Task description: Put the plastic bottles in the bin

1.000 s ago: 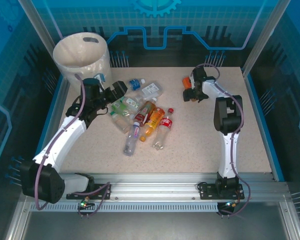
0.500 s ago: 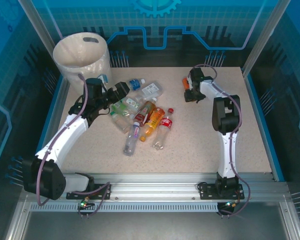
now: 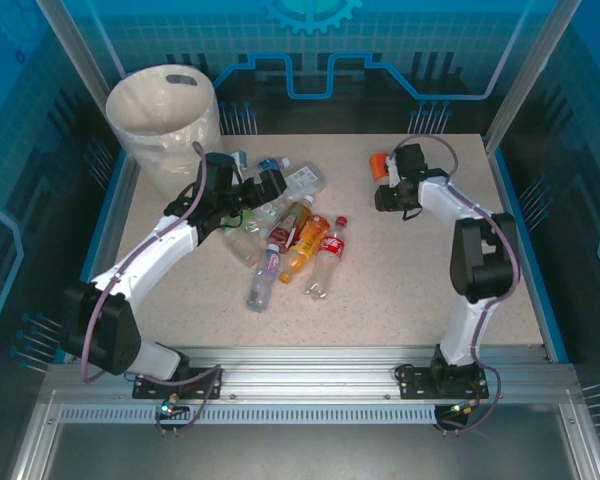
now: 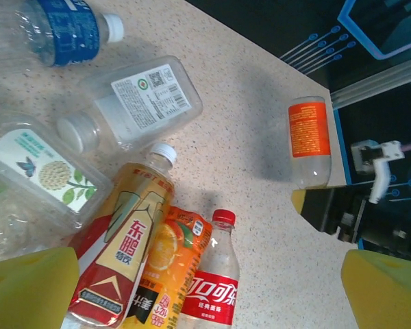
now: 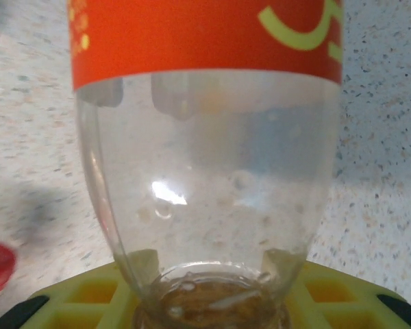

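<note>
Worktop: speckled beige worktop (image 3: 400, 290), with the two arm bases at its near edge.
Nearest bottle: a clear bottle with a purple label (image 3: 263, 278) lies on its side at the near end of the pile of bottles.
Pile, near part: a red-label cola bottle (image 3: 327, 255) with a red cap lies just beside an orange bottle (image 3: 306, 243). A red-and-yellow bottle (image 4: 127, 257) with a white cap touches the orange one on its left.
Pile, far part: a leaf-label bottle (image 4: 41, 171), a flat clear bottle with a white label (image 4: 140, 103) and a blue-label bottle (image 4: 61, 31) lie close together on the worktop.
Left hand: the left hand (image 3: 272, 186) hangs over the far part of the pile. Its yellow fingers (image 4: 27, 288) are spread wide and hold nothing.
Right hand: the right hand (image 3: 385, 183) is at the far right of the worktop, well apart from the pile. It is clamped on the clear end of an orange-label bottle (image 4: 309, 137).
Held bottle: whether it rests on the worktop or is raised cannot be told.
Bin: the cream bin (image 3: 185, 135) stands upright at the far left corner, beyond the left hand, with a clear liner inside.
</note>
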`<action>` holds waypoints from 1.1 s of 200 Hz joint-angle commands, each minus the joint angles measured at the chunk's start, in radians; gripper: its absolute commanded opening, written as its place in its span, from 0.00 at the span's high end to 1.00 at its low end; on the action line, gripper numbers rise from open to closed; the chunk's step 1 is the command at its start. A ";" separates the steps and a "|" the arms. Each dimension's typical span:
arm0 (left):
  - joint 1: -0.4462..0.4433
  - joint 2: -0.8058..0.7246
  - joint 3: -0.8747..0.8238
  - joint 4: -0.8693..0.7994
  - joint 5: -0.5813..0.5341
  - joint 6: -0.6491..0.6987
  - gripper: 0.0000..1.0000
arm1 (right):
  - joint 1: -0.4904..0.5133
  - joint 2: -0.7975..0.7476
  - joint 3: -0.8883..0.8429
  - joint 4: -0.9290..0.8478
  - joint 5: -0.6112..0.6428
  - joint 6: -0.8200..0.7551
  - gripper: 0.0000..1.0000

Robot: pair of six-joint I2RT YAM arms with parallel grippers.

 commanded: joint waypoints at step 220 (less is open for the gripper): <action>-0.195 0.235 0.030 0.747 0.460 -0.203 0.11 | 0.289 -0.637 -0.616 0.670 -0.571 0.341 0.67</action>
